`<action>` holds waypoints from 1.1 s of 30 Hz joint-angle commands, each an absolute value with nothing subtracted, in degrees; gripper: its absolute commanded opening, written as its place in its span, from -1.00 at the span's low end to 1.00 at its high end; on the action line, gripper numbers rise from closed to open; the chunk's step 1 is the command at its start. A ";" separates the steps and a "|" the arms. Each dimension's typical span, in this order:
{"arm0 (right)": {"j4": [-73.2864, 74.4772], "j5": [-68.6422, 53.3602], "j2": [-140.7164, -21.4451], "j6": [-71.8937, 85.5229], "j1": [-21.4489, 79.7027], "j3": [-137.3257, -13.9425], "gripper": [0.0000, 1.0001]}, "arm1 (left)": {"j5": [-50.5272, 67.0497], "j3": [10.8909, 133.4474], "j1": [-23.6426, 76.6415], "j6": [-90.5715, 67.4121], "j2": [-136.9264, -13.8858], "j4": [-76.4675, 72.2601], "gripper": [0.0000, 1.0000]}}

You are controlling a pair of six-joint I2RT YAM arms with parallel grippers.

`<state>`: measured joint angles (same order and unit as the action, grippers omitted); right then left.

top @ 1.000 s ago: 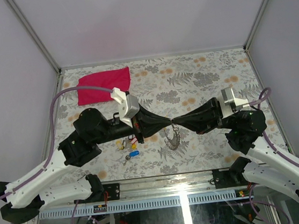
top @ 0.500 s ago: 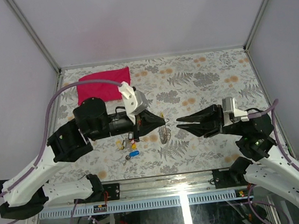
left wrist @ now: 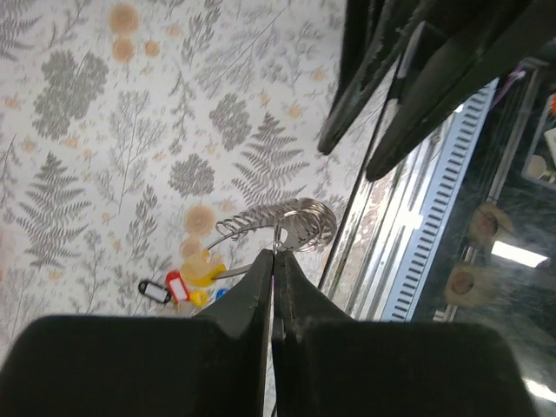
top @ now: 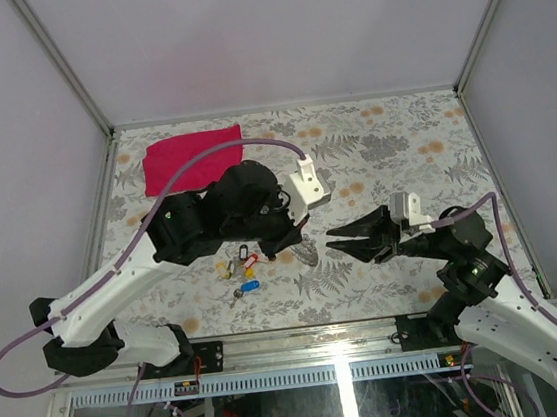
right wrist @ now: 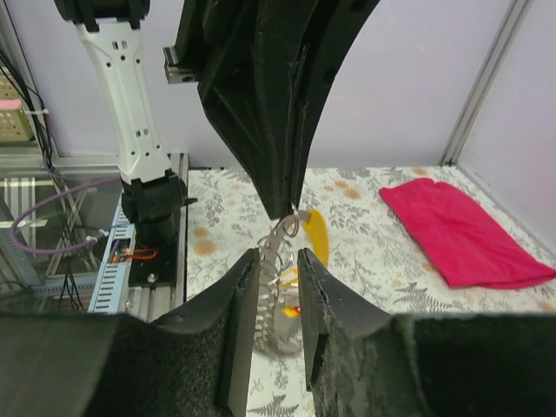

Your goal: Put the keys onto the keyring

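Red cloth (top: pixel 192 159) is lying flat, slightly rumpled, at the far-left corner of the bench (top: pixel 430 126). A floral cover (top: pixel 372 147), grey ferns and orange blossoms, is spreading over the whole top. Pale walls (top: pixel 269 38) are enclosing three sides. A slotted metal rail (top: pixel 278 378) is running along the near edge.

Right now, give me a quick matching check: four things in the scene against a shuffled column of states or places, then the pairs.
1 left end effector
2 right end effector
3 keys
4 red cloth

A far left corner of the table
B open, holding nothing
C shut on the keyring
D lying loose on the table, near its front edge

Pairs: 1-C, 2-B, 3-D, 4-A
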<state>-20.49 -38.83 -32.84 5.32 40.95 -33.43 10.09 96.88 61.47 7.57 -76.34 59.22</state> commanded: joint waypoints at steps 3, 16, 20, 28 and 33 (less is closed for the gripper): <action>-20.13 -38.44 -32.00 2.57 41.26 -31.29 -0.38 | 1.43 100.59 62.83 7.70 -78.98 68.29 -1.00; -22.67 -40.52 -33.97 1.93 41.29 -28.88 -0.37 | 0.47 101.06 63.98 6.52 -81.33 69.66 -1.00; -26.77 -45.88 -37.99 2.64 41.23 -29.39 -0.36 | 2.93 100.98 65.59 8.62 -81.46 69.37 -1.00; -38.04 -53.31 -44.58 6.84 41.29 -30.57 -0.36 | 6.20 102.10 67.86 11.31 -81.46 69.13 -1.00; -41.08 -54.38 -45.92 8.51 41.30 -30.76 -0.37 | 7.40 101.89 68.31 11.80 -80.70 68.47 -1.00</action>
<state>-33.10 -51.16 -45.39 6.24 40.97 -28.84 5.45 100.47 67.70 10.02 -81.73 69.34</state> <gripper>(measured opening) 0.318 0.011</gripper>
